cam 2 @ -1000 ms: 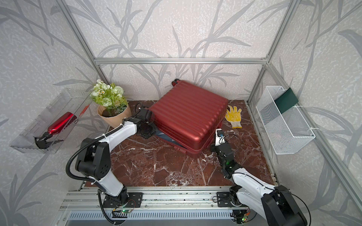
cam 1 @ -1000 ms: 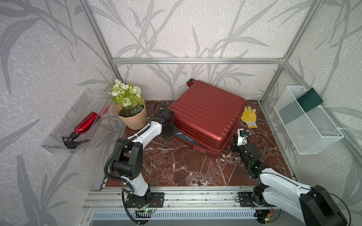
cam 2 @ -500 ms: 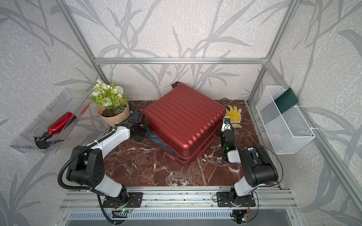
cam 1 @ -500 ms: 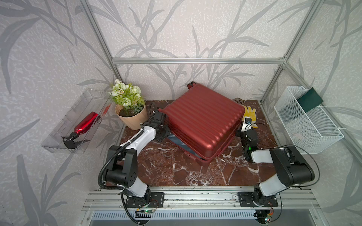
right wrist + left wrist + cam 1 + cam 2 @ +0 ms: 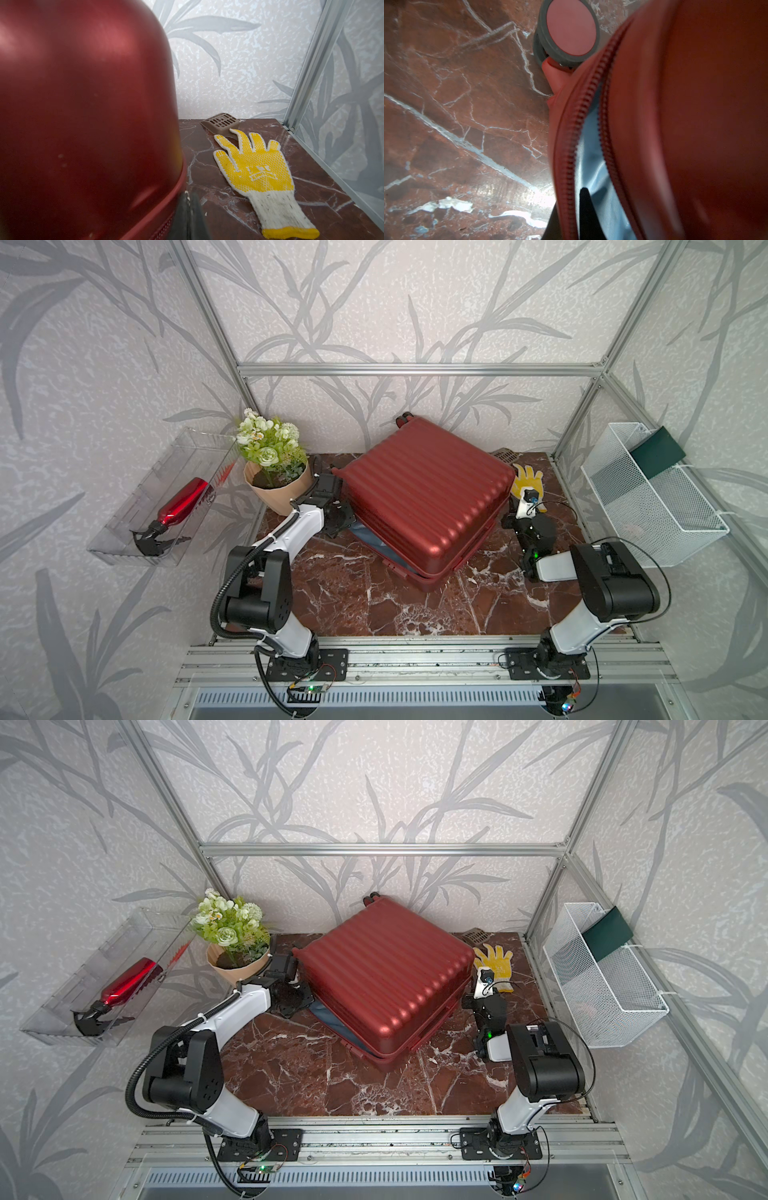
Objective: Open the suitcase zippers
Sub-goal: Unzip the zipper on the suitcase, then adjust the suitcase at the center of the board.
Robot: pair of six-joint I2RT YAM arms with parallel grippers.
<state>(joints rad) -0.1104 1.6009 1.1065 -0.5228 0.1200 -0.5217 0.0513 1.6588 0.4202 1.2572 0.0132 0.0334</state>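
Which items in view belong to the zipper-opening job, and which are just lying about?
Job: suitcase, zippers, left gripper, right gripper.
Lying about: potted flowers, yellow glove, brown grille, red spray bottle, clear tray, white wire basket.

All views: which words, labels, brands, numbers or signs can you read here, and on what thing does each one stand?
Yellow glove: a printed emblem, its lettering too blurred to read.
Suitcase: no brand or label shows.
Red bottle, dark green card: no text visible.
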